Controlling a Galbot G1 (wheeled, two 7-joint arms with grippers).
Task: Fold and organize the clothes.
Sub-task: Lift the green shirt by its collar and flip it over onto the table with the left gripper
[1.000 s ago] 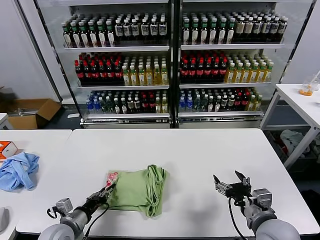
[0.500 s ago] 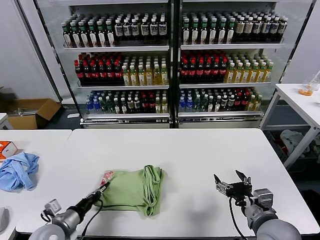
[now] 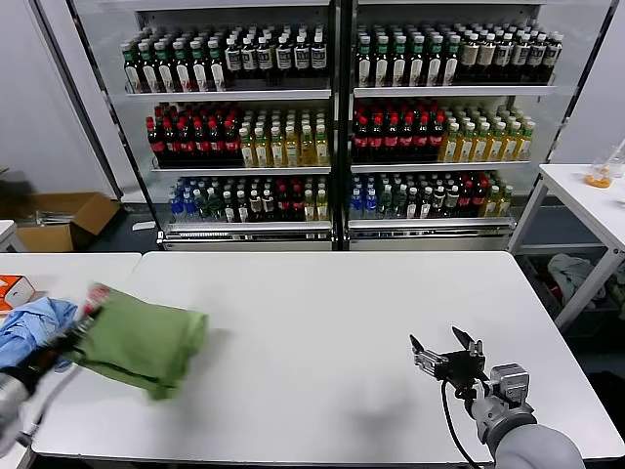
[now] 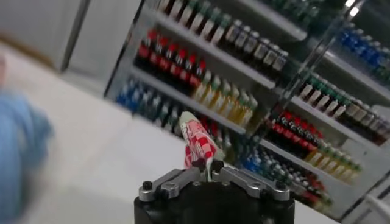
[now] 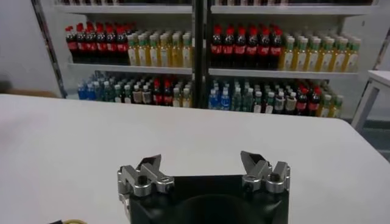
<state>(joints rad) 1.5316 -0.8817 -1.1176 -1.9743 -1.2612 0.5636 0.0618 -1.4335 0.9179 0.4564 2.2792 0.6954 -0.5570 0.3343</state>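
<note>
We see the left claw (image 3: 83, 327) pinched tight on the green shirt (image 3: 142, 339), which hangs bunched just beside it over the white worktop (image 3: 322, 332), next to a blue cloth (image 3: 29, 327). Right claw (image 3: 445, 354) sits wide apart, gripping nothing, well away.

The robot's right pincer (image 3: 447, 345) has short black fingers on silver metal brackets fixed with dark screws, mounted on a black housing. A grey rounded forearm follows, trailed by a thin black cable. The left pincer (image 4: 207, 165) shows matching silver brackets.
</note>
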